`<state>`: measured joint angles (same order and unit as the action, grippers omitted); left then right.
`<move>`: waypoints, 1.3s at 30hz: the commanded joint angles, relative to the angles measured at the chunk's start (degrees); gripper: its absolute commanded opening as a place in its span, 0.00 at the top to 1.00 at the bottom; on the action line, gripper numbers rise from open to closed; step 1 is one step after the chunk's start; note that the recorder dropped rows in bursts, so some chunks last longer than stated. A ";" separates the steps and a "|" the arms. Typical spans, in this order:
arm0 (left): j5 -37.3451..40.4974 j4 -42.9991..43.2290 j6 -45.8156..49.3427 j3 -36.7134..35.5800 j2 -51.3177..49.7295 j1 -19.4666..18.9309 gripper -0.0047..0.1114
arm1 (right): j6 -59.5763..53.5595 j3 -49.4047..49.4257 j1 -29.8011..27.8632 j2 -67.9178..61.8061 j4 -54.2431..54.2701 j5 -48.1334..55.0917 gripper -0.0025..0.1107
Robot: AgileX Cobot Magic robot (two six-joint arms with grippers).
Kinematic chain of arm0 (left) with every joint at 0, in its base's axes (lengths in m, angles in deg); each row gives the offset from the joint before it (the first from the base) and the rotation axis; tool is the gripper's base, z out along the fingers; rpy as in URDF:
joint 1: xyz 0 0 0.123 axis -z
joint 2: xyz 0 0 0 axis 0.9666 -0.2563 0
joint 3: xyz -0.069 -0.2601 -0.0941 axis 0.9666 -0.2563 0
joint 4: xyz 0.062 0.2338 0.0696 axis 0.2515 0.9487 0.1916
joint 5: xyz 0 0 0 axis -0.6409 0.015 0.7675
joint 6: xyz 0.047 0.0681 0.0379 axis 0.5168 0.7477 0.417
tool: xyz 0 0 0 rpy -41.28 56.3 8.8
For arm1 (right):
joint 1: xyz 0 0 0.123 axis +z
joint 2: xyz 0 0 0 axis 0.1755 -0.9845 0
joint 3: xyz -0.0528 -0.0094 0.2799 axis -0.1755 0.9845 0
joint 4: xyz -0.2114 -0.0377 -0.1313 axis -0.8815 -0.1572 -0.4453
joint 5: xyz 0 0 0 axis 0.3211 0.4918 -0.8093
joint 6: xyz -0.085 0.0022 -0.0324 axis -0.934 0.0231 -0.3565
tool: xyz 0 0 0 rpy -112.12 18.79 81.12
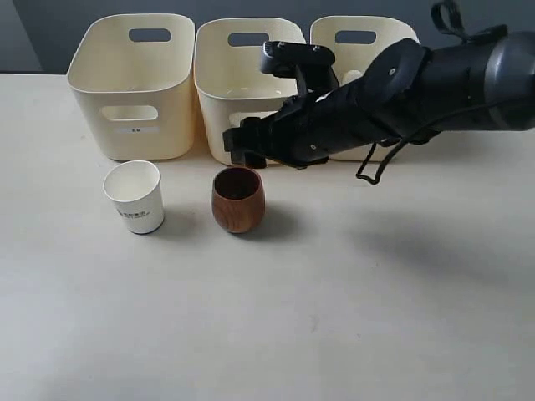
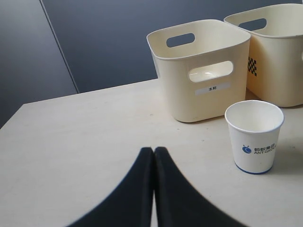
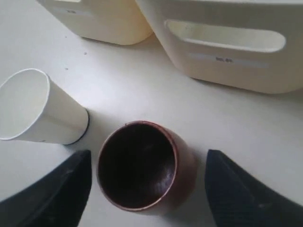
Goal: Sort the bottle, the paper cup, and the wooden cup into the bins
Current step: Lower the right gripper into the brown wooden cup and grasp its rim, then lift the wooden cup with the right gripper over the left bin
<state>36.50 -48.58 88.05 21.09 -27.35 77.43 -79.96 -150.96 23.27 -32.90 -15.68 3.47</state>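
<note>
Jaws of my right gripper (image 3: pixel 147 189) spread wide, one finger either side of the wooden cup (image 1: pixel 237 199), clear of it. Cup upright on the table (image 1: pixel 351 317), near the paper cup (image 1: pixel 134 196), before the bins (image 1: pixel 134 83). Fingers of my left gripper (image 2: pixel 154 158) pressed together, empty.

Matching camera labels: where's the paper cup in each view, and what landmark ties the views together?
Exterior: paper cup on the table, left of the wooden cup, before the left bin.
Left wrist: paper cup standing near the left bin's labelled front; wooden cup not in view.
Right wrist: paper cup beside the wooden cup, left bin beyond.
Shared landmark: the left bin.
</note>
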 commanded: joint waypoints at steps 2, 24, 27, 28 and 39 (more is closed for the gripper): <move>-0.05 -0.26 -0.11 -0.07 0.28 0.18 0.96 | 0.08 -0.16 -0.09 -2.52 1.22 -0.60 0.41; -0.05 -0.26 -0.11 -0.07 0.28 0.18 0.96 | -0.03 -0.16 -0.09 -7.36 3.39 -1.56 0.41; -0.05 -0.26 -0.11 -0.07 0.28 0.18 0.96 | -0.03 -0.16 -0.09 -8.08 3.83 -2.04 0.41; -0.05 -0.26 -0.11 -0.07 0.28 0.18 0.96 | -0.03 -0.16 -0.09 -8.34 3.83 -2.17 0.41; -0.05 -0.26 -0.11 -0.07 0.28 0.18 0.96 | -0.13 -0.16 -0.09 -8.82 3.80 -2.70 0.98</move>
<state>36.50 -48.58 88.05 21.09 -27.35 77.43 -79.72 -150.96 23.27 -41.65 -11.78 1.62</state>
